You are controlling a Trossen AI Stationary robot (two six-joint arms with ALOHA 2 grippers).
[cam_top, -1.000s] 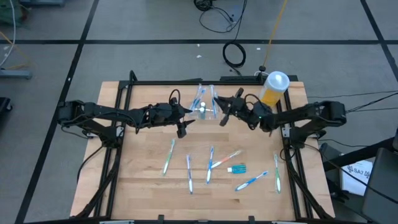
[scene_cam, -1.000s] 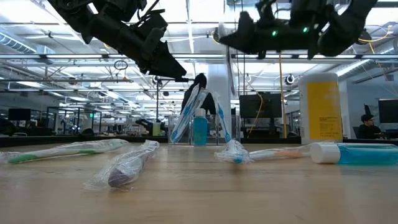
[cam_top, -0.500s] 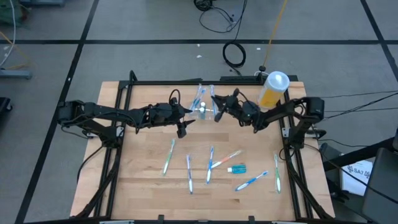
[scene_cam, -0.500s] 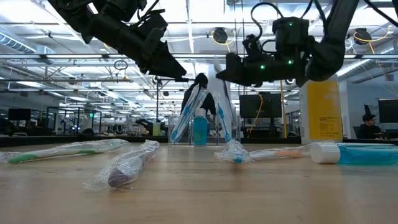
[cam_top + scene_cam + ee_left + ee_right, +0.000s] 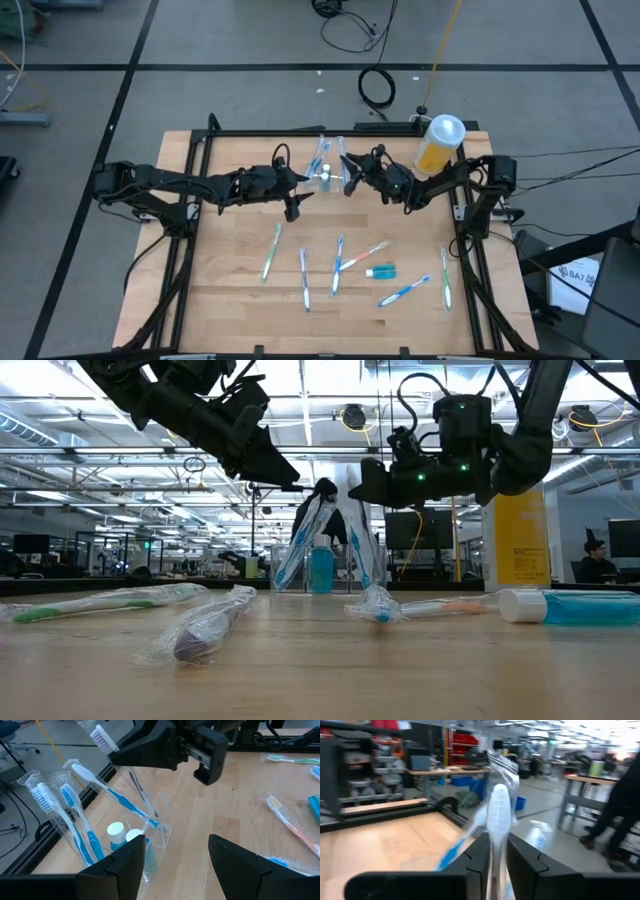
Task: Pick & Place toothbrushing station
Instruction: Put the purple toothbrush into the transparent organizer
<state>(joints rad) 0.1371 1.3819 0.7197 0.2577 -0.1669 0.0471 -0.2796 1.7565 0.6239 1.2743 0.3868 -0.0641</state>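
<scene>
Right pincer (image 5: 349, 176) hangs at the cup (image 5: 326, 176) near the back of the surface (image 5: 230, 290), its fingers close together on a wrapped toothbrush (image 5: 496, 820) that stands between them, bristle end up. A second ago this arm reached in from farther right, with its pincer just beside the cup; it has since drawn in over the rim, and the brush now stands lower, its handle angled into the cup. The grip looks to be starting to ease, so I judge the drop-off is nearly made, though the brush is not yet let go.

Left pincer (image 5: 175, 865) waits wide open and empty on the cup's other side, unmoved.

The cup is small and clear. It already holds several blue-and-white brushes in clear wrappers, leaning outward, and two white-capped tubes (image 5: 122, 834) at the bottom. Six more wrapped brushes (image 5: 304, 277) and a teal tube (image 5: 381, 270) lie scattered on the front half of the surface, well apart from the cup, so much remains to collect.
</scene>
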